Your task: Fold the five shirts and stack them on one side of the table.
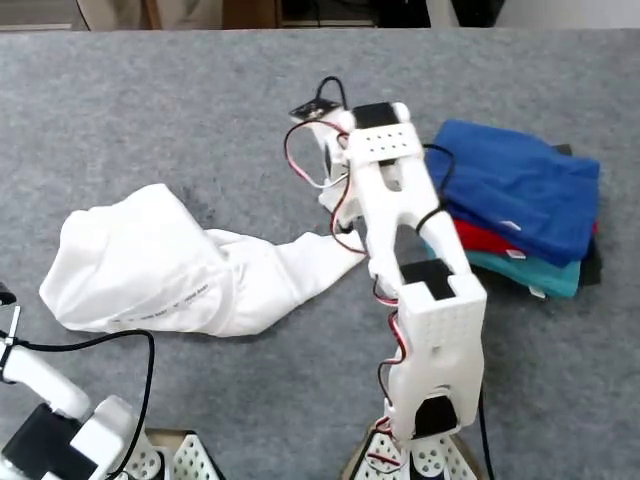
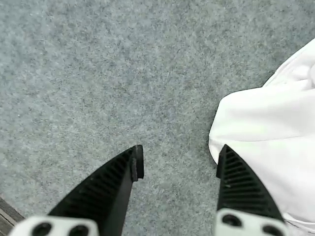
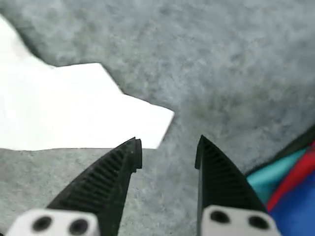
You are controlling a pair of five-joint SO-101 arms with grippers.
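A white shirt [image 1: 150, 265] lies crumpled on the grey table at the left, one sleeve stretching right toward the middle. At the right stands a stack of folded shirts [image 1: 520, 185]: blue on top, then red, teal and a dark one. My right arm [image 1: 400, 200] stretches up the middle of the table. Its gripper [image 3: 168, 147] hangs open just past the tip of the white sleeve [image 3: 74, 113], holding nothing, with the stack [image 3: 290, 182] off to one side. My left gripper [image 2: 180, 160] is open over bare carpet, one finger at the edge of the white shirt [image 2: 275, 132].
Grey carpet [image 1: 180, 100] covers the whole table. The left arm [image 1: 40, 385] sits at the near left corner with a black cable looping by it. Red and black wires run along the right arm.
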